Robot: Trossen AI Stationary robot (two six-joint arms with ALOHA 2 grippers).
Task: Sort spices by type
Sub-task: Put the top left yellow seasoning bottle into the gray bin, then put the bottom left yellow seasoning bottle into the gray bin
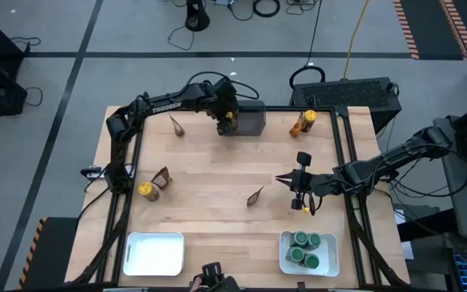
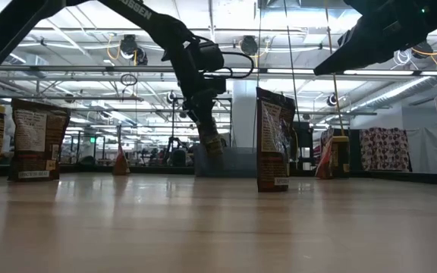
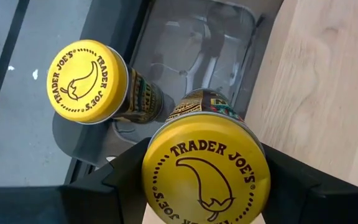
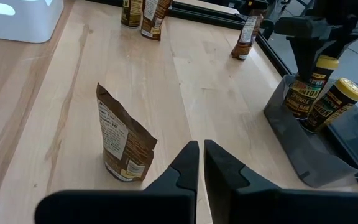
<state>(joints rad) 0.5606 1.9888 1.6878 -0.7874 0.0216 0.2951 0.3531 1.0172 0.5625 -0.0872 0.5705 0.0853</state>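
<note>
Two pincers: left (image 1: 227,123) pinching yellow-lidded jar (image 3: 205,167) over bin (image 1: 250,119); right (image 4: 200,163) pressed together.

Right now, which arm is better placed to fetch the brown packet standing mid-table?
Probably the right: the right gripper, shut and empty, hovers just beside the packet. The left gripper holds a yellow-lidded jar over the grey bin.

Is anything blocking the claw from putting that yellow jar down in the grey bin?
Not really. The left gripper holds a yellow-lidded jar over the grey bin. Another yellow-lidded jar stands beside it, with bare floor showing next to that.
</note>
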